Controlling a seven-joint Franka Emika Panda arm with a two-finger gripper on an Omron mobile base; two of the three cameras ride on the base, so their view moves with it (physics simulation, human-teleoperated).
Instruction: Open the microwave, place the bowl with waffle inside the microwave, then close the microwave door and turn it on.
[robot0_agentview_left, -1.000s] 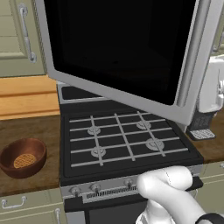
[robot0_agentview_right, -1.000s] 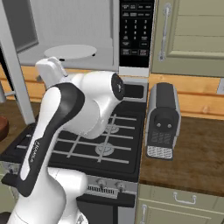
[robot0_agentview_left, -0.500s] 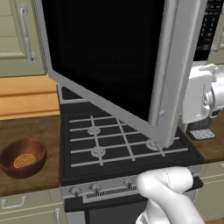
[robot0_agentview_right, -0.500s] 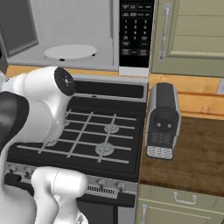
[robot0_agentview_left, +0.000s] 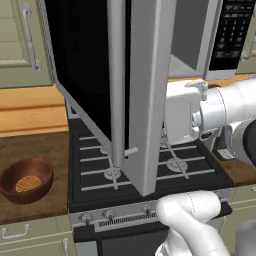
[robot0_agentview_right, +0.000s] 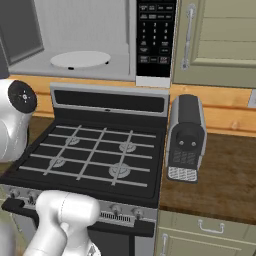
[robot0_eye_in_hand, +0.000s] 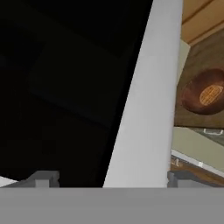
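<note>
One bowl (robot0_agentview_left: 26, 179) on the left counter (robot0_agentview_left: 30, 150), one waffle (robot0_agentview_left: 27, 183) in it. Microwave (robot0_agentview_right: 85, 40) open, one turntable (robot0_agentview_right: 80, 59) inside. Gripper (robot0_eye_in_hand: 107, 178) spread, against door's inner side.

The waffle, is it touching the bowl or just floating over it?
Touching. The left base view shows the waffle lying flat on the bottom of the wooden bowl, with no gap beneath it; the hand view shows it inside too.
</note>
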